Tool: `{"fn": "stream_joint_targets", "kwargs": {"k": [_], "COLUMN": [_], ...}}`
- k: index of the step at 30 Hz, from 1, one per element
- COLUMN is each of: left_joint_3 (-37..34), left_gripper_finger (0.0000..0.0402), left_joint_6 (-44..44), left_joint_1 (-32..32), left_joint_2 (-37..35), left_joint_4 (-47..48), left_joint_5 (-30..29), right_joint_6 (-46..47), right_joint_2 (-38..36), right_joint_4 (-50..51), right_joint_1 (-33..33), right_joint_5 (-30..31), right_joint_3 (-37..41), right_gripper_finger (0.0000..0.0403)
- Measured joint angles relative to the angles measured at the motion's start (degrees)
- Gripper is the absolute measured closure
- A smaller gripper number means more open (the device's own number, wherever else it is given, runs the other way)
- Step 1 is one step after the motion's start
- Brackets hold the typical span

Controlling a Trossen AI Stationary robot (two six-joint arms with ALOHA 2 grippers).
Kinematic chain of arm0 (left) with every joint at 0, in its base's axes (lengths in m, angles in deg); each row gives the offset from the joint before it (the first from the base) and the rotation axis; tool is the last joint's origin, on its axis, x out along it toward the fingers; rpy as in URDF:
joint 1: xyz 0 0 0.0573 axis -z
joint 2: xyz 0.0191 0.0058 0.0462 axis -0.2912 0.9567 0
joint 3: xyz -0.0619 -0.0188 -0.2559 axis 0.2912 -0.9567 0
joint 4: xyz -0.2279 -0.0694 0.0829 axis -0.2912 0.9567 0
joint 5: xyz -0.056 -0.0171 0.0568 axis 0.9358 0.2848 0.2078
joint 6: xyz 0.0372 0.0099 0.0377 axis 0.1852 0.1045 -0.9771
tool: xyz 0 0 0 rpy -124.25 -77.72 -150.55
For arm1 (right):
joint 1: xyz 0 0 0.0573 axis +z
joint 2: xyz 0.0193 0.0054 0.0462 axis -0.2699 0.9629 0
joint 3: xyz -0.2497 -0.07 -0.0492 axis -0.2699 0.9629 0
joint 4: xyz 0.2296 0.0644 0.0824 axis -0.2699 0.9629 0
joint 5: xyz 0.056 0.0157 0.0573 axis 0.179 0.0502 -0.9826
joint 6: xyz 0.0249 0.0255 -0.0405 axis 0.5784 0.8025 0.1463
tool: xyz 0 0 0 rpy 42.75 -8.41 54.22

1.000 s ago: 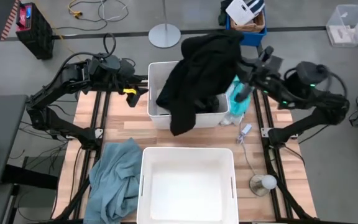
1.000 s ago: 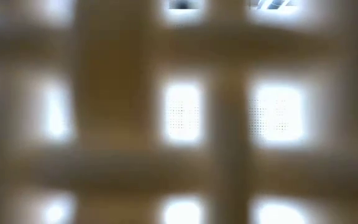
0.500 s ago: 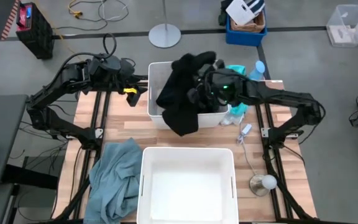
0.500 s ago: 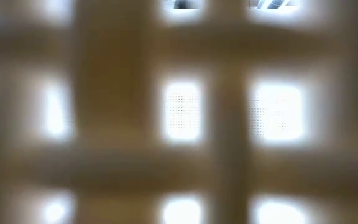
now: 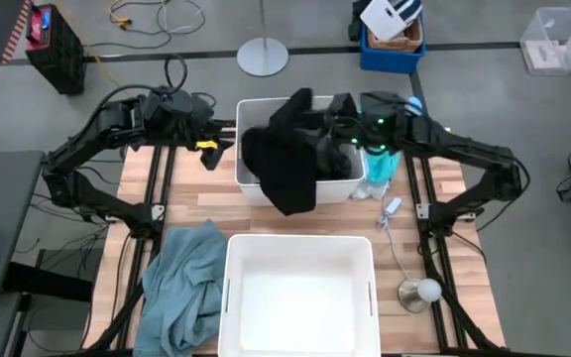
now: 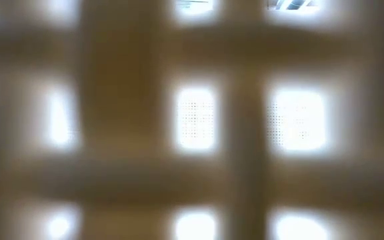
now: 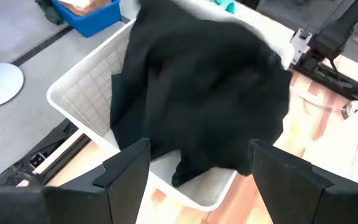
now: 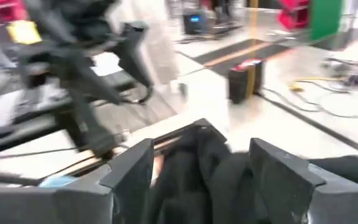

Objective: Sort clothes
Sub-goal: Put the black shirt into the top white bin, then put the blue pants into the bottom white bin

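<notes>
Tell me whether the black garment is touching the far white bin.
Touching. The high view shows the black garment filling the far white bin and draping over its near rim; the left wrist view shows the same overhang.

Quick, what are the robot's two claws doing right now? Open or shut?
Left gripper: open, holding nothing, beside the far bin.
Right gripper: open over the black garment, which lies in that bin.
</notes>
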Motion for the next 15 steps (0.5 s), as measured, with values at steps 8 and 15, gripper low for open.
{"fn": "stream_joint_targets", "kwargs": {"k": [8,15], "left_joint_3": [-2.95,-13.14], "left_gripper_finger": [0.0138,0.0138], "left_joint_6": [-0.75,1.67], "left_joint_1": [1.16,4.88], "left_joint_2": [0.22,0.20], "left_joint_4": [8.56,6.42], "left_joint_5": [4.86,4.90], "right_joint_6": [-4.15,-7.44], "right_joint_2": [-8.41,-15.26], "right_joint_4": [0.60,2.87], "right_joint_1": [1.90,5.08], "right_joint_5": [3.05,4.85], "right_joint_3": [0.00,-0.07], "right_gripper_finger": [0.0122,0.0121]}}
